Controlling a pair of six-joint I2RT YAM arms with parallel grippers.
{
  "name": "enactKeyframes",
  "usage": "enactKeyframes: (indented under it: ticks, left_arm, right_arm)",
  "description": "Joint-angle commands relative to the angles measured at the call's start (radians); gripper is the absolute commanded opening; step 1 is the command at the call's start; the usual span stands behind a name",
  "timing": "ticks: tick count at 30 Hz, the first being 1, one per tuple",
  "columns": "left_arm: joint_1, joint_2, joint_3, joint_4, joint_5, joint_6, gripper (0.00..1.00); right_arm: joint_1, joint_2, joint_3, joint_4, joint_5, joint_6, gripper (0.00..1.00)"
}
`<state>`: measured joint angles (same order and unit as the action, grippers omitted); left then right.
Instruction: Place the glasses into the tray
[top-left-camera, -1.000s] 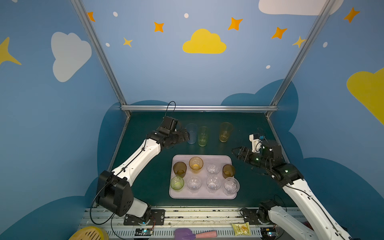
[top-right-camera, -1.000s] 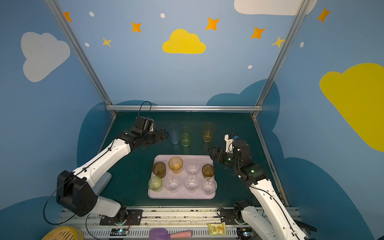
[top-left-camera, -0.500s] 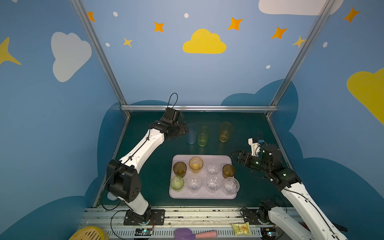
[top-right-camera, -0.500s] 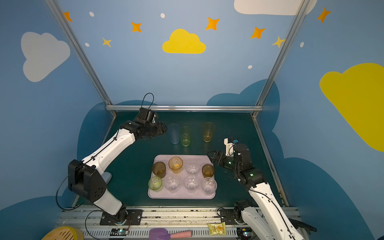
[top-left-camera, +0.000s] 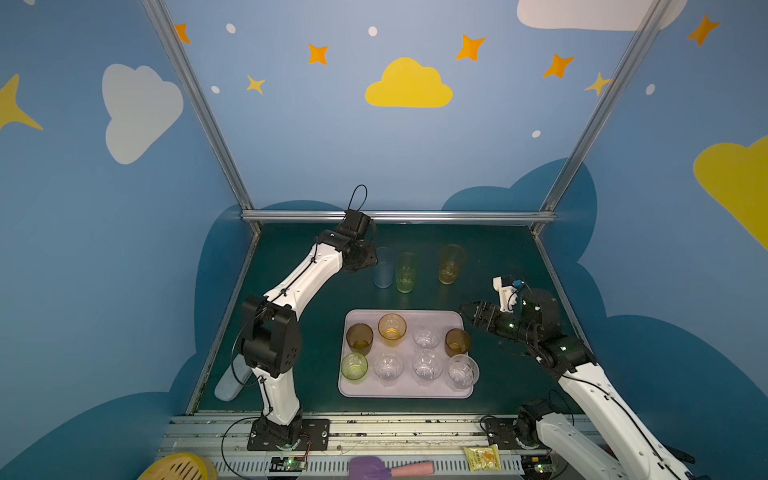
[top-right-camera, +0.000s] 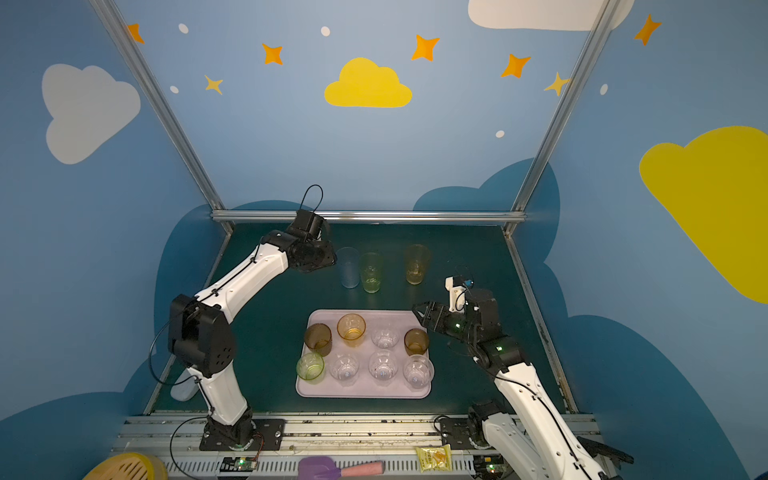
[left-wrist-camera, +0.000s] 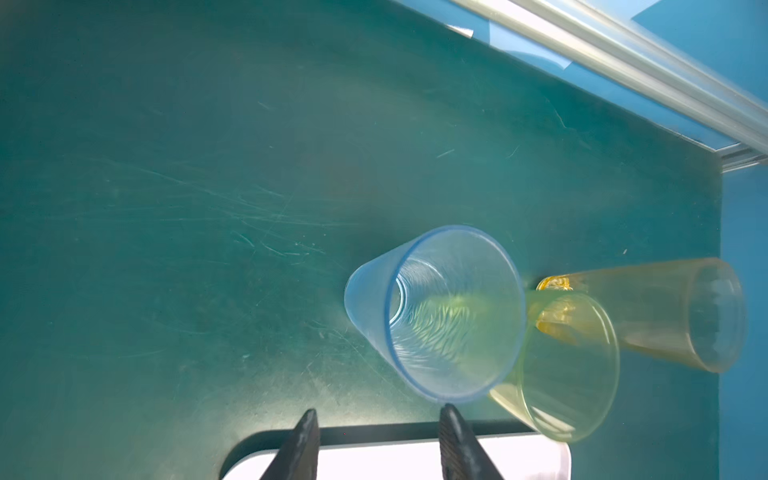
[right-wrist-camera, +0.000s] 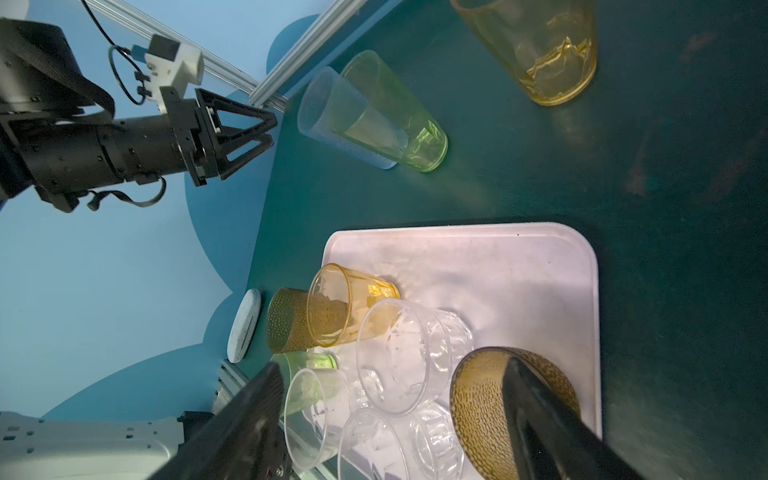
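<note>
Your left claw (left-wrist-camera: 378, 411), half-open and empty, sits just left of the tall see-through blue tumbler (top-left-camera: 383, 268) upright on the far tabletop (top-left-camera: 486, 249); your right claw (right-wrist-camera: 390, 363) gapes, apparently empty, by the pink tray (right-wrist-camera: 519, 270)

Left wrist view: fingers of the left gripper (left-wrist-camera: 379, 417) ran off the frame edge, and the tray (left-wrist-camera: 395, 461) showed as a cropped strip behind them. The tall yellow tumbler (left-wrist-camera: 665, 316) was smeared by blur. In both top views, at 11 o'clock from the tray, that gripper's fingertips were hidden behind its wrist. At 9 o'clock a grey oval pad (top-left-camera: 228, 386) lay half behind the left arm (top-left-camera: 307, 274). At 7 o'clock a yellow basket (top-left-camera: 178, 469), and at 6 o'clock a purple spatula (top-left-camera: 374, 468), were cut by the frame edge. Right wrist view: one finger of the right gripper (right-wrist-camera: 390, 365) covered part of a brown tumbler (right-wrist-camera: 473, 403); clear tumblers (right-wrist-camera: 395, 353) hid most of the short green tumbler (right-wrist-camera: 305, 361).
</note>
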<state>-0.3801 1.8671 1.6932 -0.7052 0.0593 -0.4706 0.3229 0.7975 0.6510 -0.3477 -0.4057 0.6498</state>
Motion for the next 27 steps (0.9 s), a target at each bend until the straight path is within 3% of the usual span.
enactKeyframes:
  ticks: [1, 11, 14, 27]
  left_arm:
    - [0.003, 0.046, 0.076, -0.065, -0.018, 0.011, 0.45]
    - [0.003, 0.168, 0.228, -0.152, -0.042, 0.029, 0.40]
    - [0.003, 0.186, 0.242, -0.153, -0.040, 0.032, 0.33]
    - [0.001, 0.257, 0.316, -0.194, -0.045, 0.042, 0.22]
  right_arm:
    - [-0.005, -0.007, -0.014, 0.017, -0.014, -0.006, 0.82]
    - [-0.012, -0.018, -0.035, 0.009, -0.018, -0.006, 0.82]
    - [-0.015, -0.020, -0.041, 0.010, -0.016, -0.004, 0.82]
    - [-0.022, -0.015, -0.056, 0.010, -0.019, 0.002, 0.82]
